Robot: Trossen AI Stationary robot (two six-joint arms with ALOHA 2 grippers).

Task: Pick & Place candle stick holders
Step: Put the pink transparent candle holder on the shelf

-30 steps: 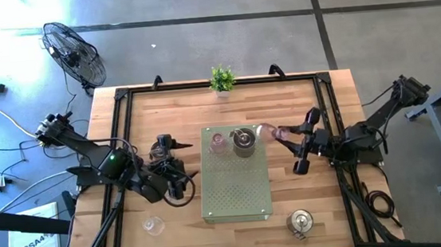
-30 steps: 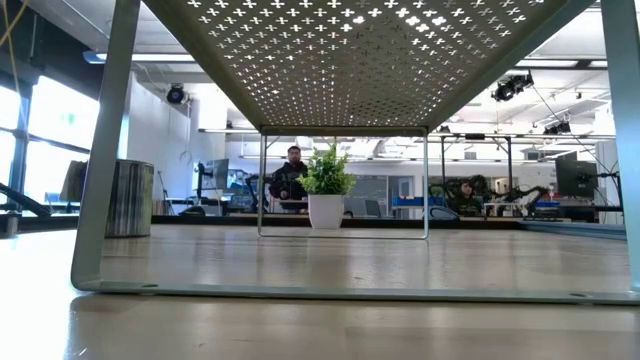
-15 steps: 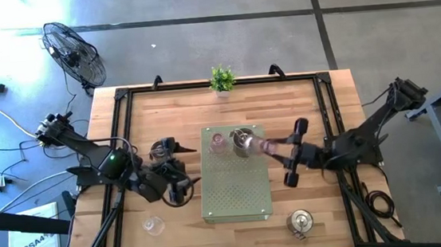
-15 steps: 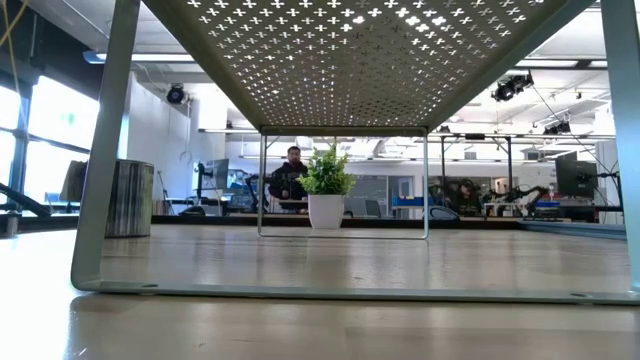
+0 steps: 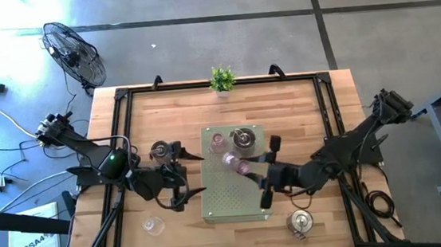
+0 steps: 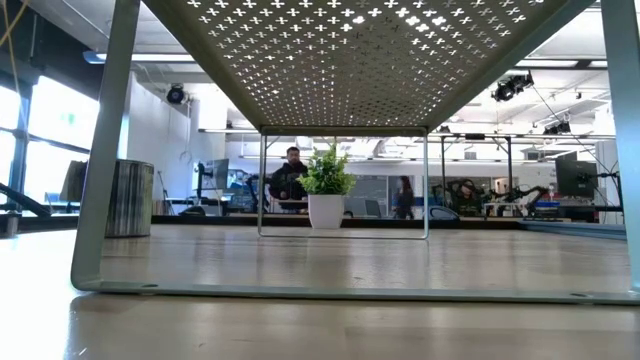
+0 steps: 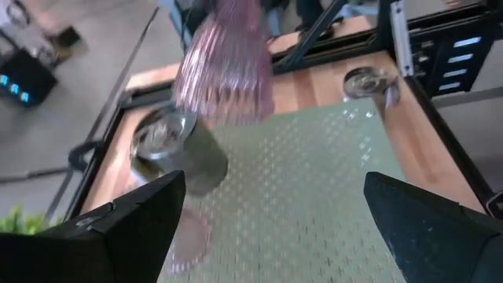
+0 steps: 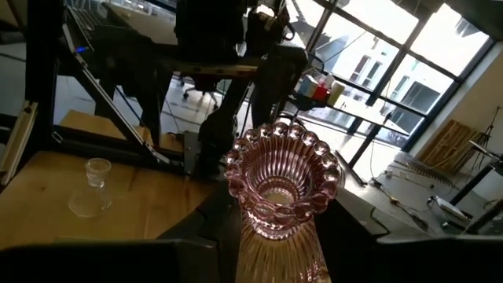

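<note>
Surface (image 5: 299, 108): wooden, carrying a green perforated stand (image 5: 235, 198) at centre. Right pincer (image 5: 261, 172): clamped on a pink ribbed holder (image 5: 235, 164), above the stand. Left pincer (image 5: 183, 173): fingers spread, at the stand's left edge. Silvery holder (image 5: 244, 141), pink holder (image 5: 217, 144): stand's far edge.

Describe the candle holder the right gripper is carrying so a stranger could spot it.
Find the green perforated stand mid-table. Above its middle, the right gripper holds a pink ribbed glass holder with a beaded rim. Unlike the two holders standing at the stand's far edge, it is in the air.
</note>
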